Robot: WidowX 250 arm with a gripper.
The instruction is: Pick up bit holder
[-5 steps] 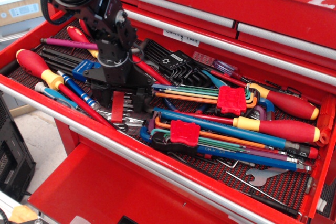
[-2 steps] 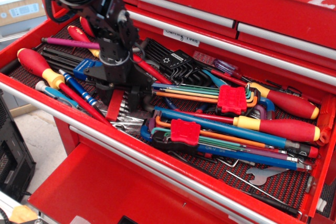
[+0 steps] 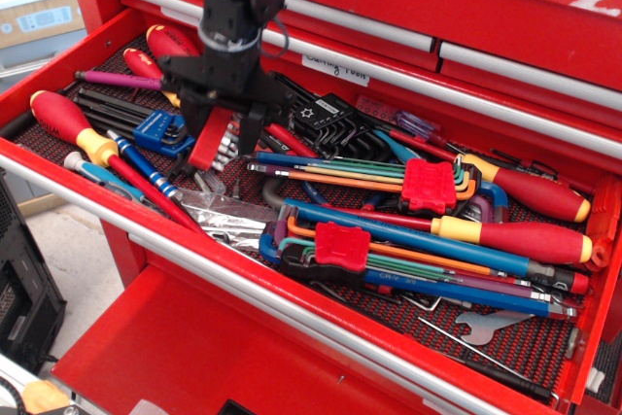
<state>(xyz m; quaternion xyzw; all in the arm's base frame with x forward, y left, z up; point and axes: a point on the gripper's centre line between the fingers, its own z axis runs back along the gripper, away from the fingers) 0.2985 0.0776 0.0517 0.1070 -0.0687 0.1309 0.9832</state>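
The bit holder [image 3: 211, 142] is a narrow red strip with silver bits along its right edge. It hangs upright between the black fingers of my gripper [image 3: 220, 139], lifted above the drawer's tools. The gripper is shut on it, over the left middle of the open red drawer [image 3: 243, 284]. The upper end of the strip is hidden between the fingers.
Below lie red and yellow screwdrivers [image 3: 73, 128], a blue block of black hex keys [image 3: 160, 131], two red clips of rainbow hex keys [image 3: 428, 185] [image 3: 342, 245], black key sets [image 3: 326, 119] and flat wrenches [image 3: 228, 216]. The closed upper drawers [image 3: 408, 36] stand right behind the arm.
The gripper has risen from among the tools and moved slightly back, carrying the bit holder up with it. The wrenches it covered now show.
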